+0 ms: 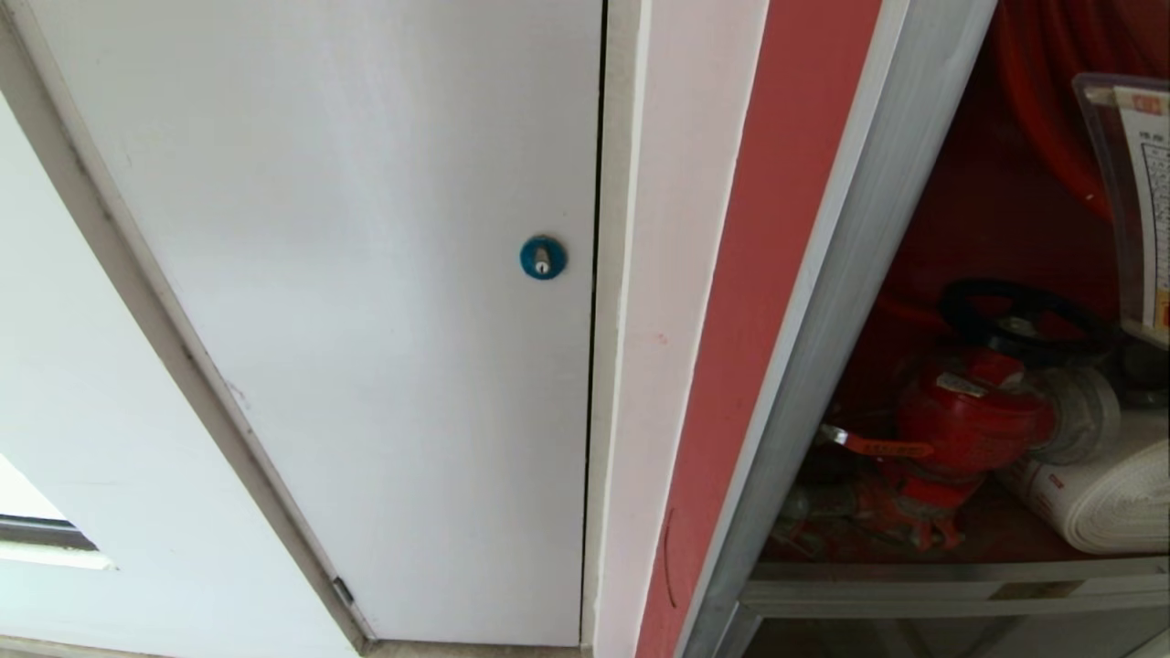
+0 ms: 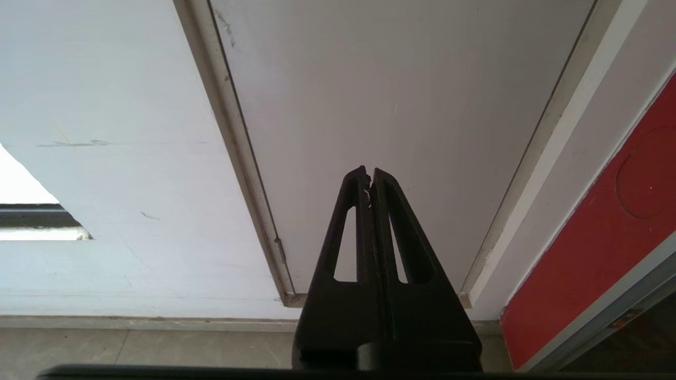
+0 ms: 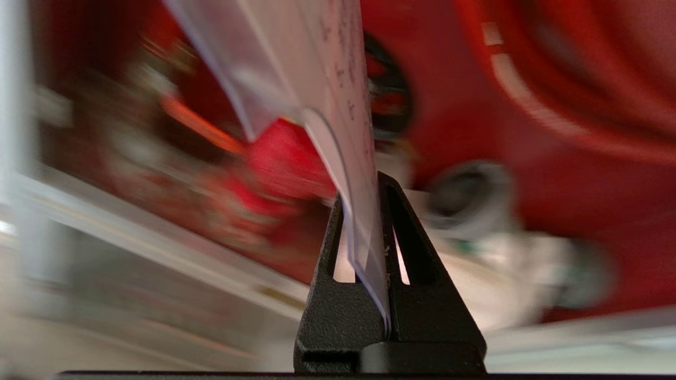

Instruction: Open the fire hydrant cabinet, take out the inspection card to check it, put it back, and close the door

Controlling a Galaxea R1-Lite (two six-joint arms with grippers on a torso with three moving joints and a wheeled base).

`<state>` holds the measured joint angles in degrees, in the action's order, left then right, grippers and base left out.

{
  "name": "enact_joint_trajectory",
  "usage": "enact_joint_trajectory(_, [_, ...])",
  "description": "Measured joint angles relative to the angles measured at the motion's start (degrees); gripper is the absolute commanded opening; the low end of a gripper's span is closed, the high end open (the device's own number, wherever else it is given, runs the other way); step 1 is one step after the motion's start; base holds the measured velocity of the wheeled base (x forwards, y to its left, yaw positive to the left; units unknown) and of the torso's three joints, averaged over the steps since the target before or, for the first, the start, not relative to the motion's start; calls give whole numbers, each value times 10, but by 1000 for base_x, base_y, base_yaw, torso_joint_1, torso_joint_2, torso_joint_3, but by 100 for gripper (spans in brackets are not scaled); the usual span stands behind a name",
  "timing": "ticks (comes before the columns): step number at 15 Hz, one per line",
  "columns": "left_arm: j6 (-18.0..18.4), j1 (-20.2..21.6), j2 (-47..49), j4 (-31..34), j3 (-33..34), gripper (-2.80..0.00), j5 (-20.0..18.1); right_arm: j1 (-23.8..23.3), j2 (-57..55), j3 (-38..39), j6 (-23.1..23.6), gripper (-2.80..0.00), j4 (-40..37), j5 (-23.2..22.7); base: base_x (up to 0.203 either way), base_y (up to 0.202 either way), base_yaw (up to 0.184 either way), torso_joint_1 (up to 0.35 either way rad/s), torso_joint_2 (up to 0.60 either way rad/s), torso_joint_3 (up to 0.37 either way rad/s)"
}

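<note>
The fire hydrant cabinet (image 1: 777, 274) stands open at the right of the head view, red with a silver frame. Inside it are a red valve (image 1: 969, 420) and a white rolled hose (image 1: 1106, 503). The inspection card (image 1: 1143, 201), white with small print in a clear sleeve, hangs at the far right edge in front of the interior. In the right wrist view my right gripper (image 3: 363, 190) is shut on the card's (image 3: 338, 79) lower edge. The cabinet interior behind it is blurred. My left gripper (image 2: 369, 171) is shut and empty, low before the white panel. The door is out of view.
A plain white panel (image 1: 347, 302) with a round blue lock (image 1: 543, 257) fills the left of the head view. A white wall strip (image 1: 676, 274) separates it from the cabinet. The floor (image 2: 132, 351) lies just below the left gripper. A black handwheel (image 1: 1015, 311) tops the valve.
</note>
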<state>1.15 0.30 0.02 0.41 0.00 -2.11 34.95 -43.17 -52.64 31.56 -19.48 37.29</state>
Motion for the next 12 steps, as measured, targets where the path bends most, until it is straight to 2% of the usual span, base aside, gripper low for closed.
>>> enact_joint_trajectory(2, [0, 0, 0, 0, 0, -280, 0, 0, -1, 5, 67, -280, 0, 54, 0, 0, 0, 0, 0, 0])
enact_joint_trajectory(4, [0, 0, 0, 0, 0, -280, 0, 0, -9, 8, 108, -280, 1, 107, 0, 0, 0, 0, 0, 0])
enact_joint_trajectory(9, [0, 0, 0, 0, 0, -280, 0, -6, -54, 7, 159, -280, 1, 198, 0, 0, 0, 0, 0, 0])
enact_joint_trajectory(12, [0, 0, 0, 0, 0, -280, 0, -51, -94, 0, 176, -280, 3, 212, 0, 0, 0, 0, 0, 0])
